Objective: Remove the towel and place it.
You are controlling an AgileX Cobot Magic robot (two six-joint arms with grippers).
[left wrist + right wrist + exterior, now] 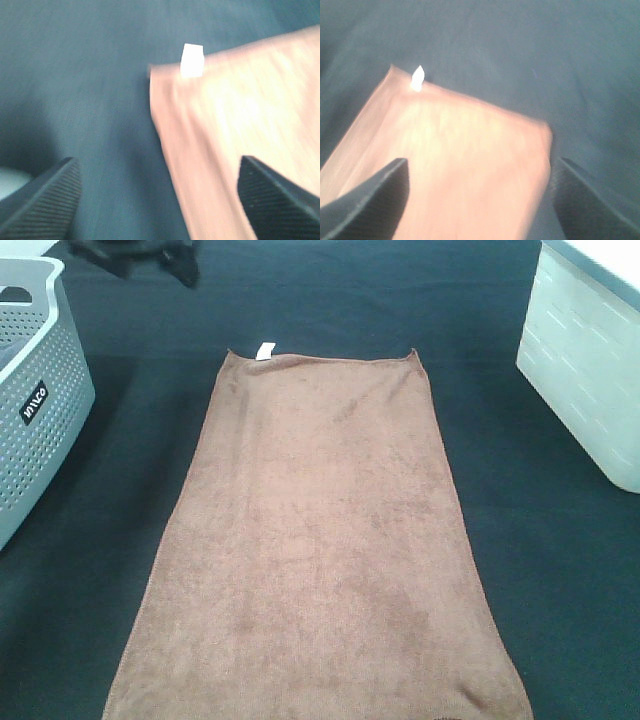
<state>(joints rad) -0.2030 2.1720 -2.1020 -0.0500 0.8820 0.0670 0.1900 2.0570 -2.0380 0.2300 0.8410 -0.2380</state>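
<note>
The towel (320,540) is a long reddish-brown cloth lying flat on the black table cloth (120,570), with its small white tag (265,350) at the far short edge. Only my left gripper shows in the exterior high view. In the left wrist view my left gripper (160,200) hangs open over the towel's (240,115) long side edge, near the tag (192,60) corner. My right gripper (480,200) is open above the towel (460,150), near its other far corner, and its tag (417,78) shows further off. Both wrist views are blurred.
A grey perforated basket (40,390) stands at the left edge of the table. A white slotted bin (585,360) stands at the right. My blurred left gripper shows at the far back.
</note>
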